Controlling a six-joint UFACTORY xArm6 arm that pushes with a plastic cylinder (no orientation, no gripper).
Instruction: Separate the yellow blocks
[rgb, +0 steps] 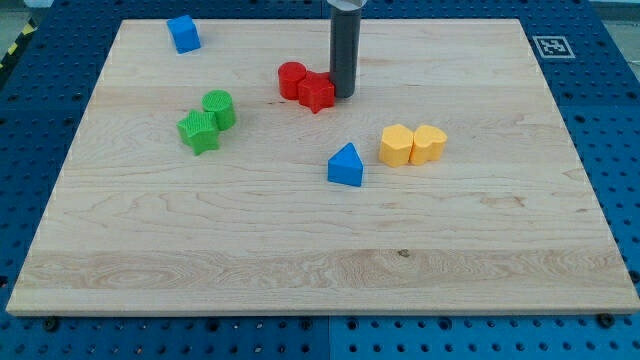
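Two yellow blocks sit side by side and touching, right of the board's middle: a hexagon-like one (396, 145) on the left and a heart-like one (429, 143) on the right. My tip (343, 95) is at the end of the dark rod, which comes down from the view's top. The tip stands right beside the red blocks, up and to the left of the yellow pair, about a block's width or more from it.
Two red blocks, a cylinder (292, 79) and a star-like one (317, 92), touch just left of my tip. A blue triangle (346, 165) lies left of the yellow pair. Two green blocks (209, 120) sit at left. A blue block (184, 33) is at top left on the wooden board (320, 270).
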